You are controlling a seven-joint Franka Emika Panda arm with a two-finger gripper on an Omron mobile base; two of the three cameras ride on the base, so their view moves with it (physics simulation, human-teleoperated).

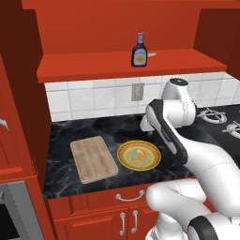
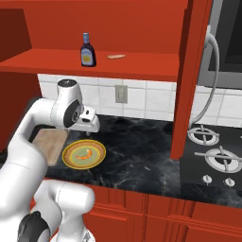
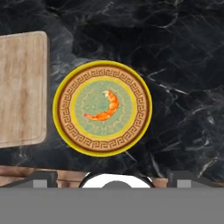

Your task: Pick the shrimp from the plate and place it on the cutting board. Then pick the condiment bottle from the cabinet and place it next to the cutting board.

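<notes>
Dark fingertips of the gripper (image 3: 112, 178) frame the bottom edge of the hand view, standing wide apart with nothing between them, poised above the plate (image 3: 60, 114) at the centre of the frame. At the middle of its pale green centre lies the shrimp (image 3: 106, 108), a small orange curve, untouched. To the left, the cutting board (image 3: 22, 87) sits bare on the black marble counter (image 3: 183, 65), just beside the plate but not touching it.

From the left base view, the white arm folds over the counter at the right of the frame, with the condiment bottle (image 1: 139, 50) upright at upper centre on the red shelf of the cabinet (image 1: 93, 65), a small flat tan thing (image 1: 152, 55) close by its right side.

The step in hand looks to be the descent onto the shrimp. Done well, it calls for centring over the thick middle of the curve, turning the fingers across its body, not along it, and closing only once low enough. How high the hand hangs is hard to judge; a shallow pinch could flick so small a thing off the plate
</notes>
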